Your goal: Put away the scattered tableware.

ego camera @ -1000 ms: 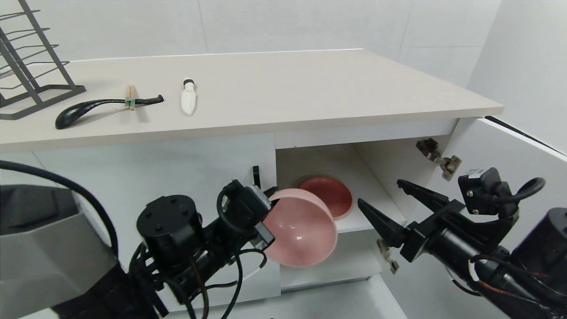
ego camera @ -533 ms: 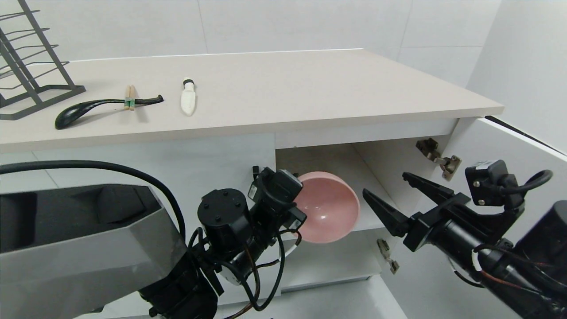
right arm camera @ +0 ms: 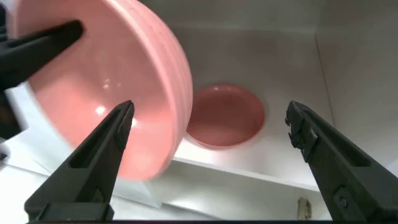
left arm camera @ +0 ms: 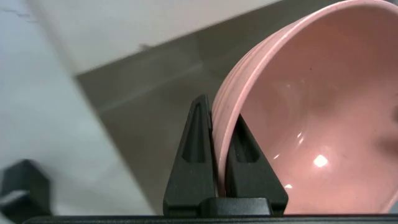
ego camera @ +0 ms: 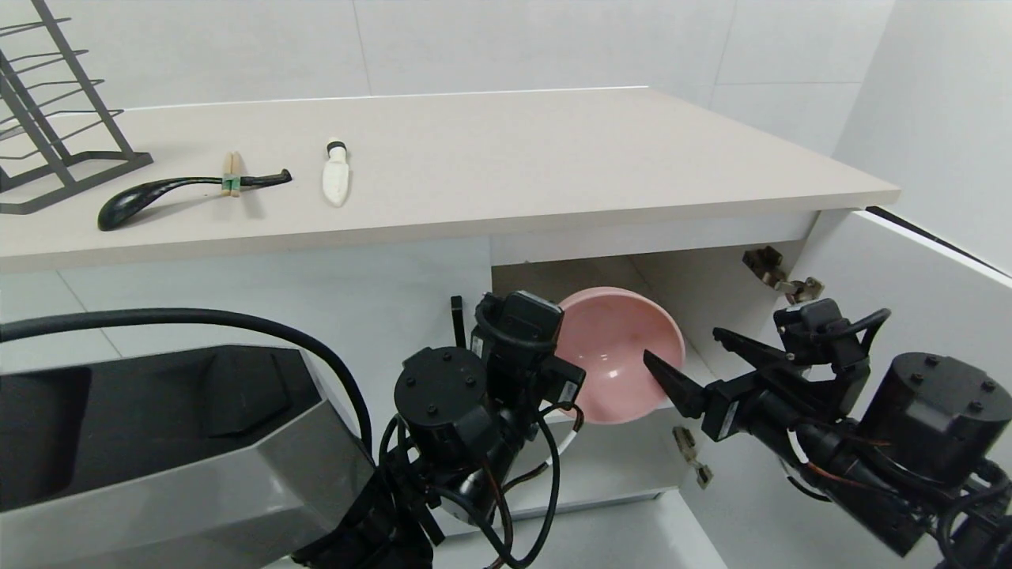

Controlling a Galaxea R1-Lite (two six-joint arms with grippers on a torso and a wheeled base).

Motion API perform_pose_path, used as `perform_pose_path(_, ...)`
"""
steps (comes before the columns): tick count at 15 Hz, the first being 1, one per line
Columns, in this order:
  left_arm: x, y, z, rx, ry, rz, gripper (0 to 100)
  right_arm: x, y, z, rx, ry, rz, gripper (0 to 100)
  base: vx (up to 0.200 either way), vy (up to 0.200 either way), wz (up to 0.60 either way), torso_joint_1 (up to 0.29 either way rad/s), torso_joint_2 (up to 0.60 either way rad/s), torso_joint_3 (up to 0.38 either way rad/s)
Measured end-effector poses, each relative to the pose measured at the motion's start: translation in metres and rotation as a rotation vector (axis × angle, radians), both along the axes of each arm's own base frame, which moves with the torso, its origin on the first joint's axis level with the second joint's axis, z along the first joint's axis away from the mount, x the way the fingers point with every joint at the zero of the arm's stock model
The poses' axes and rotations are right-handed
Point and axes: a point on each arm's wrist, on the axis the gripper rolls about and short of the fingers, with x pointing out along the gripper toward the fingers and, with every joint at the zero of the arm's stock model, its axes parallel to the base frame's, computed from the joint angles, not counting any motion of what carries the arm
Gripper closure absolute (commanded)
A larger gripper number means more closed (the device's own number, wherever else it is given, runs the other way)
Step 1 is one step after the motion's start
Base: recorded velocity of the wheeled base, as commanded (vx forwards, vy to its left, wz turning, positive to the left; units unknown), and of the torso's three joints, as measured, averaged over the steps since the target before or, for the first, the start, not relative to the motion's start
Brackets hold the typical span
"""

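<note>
The rim of the pink bowl (ego camera: 621, 356) is clamped between the fingers of the left pincer (left arm camera: 219, 119); in the left wrist view one finger is seen outside the wall and one inside. The bowl is held tilted, its hollow turned toward the right arm, at the mouth of the open cabinet (ego camera: 711, 276) under the table (ego camera: 553, 158). The right pincer (ego camera: 694, 357) is spread wide and grips nothing, just beside the bowl.

A red dish (right arm camera: 225, 117) is shown by the right wrist view, lying flat on the cabinet shelf (right arm camera: 261, 168) behind the bowl; in the head view that spot is covered by the bowl.

Two pieces of crockery are counted. On the table one black ladle (ego camera: 138, 197), one pair of short wooden sticks (ego camera: 231, 174) laid across its handle, one white utensil (ego camera: 335, 175) and one wire rack (ego camera: 47, 118) are found. The cabinet door (ego camera: 909, 276) is swung open beside the right arm.
</note>
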Motion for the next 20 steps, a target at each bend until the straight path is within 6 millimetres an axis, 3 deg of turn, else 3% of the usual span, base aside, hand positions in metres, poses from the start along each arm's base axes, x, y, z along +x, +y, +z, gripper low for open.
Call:
perform_pose_path(6, -0.007, -0.006, 0.000, -0.015, 0.009, -0.025, 100, 0.011, -0.005, -0.014, -0.027, 0.049, -0.041, 0, 0.000, 0.000, 0.00, 0.000, 0.00, 0.000)
perform_pose_path(7, -0.007, -0.006, 0.000, -0.017, 0.009, -0.025, 100, 0.011, -0.005, -0.014, -0.025, 0.046, -0.041, 100, 0.000, 0.000, 0.00, 0.000, 0.00, 0.000)
perform_pose_path(17, -0.010, -0.007, 0.000, -0.017, 0.011, -0.032, 100, -0.006, 0.010, -0.003, -0.007, 0.013, 0.045, 100, 0.000, 0.000, 0.00, 0.000, 0.00, 0.000)
perform_pose_path(18, -0.011, -0.008, -0.001, -0.025, 0.017, -0.041, 0, -0.006, 0.010, -0.003, -0.006, 0.013, 0.049, 100, 0.000, 0.000, 0.00, 0.000, 0.00, 0.000)
perform_pose_path(20, -0.015, -0.011, 0.000, -0.046, 0.028, -0.060, 0, -0.006, 0.011, -0.002, -0.005, 0.009, 0.053, 100, 0.000, 0.000, 0.00, 0.000, 0.00, 0.000)
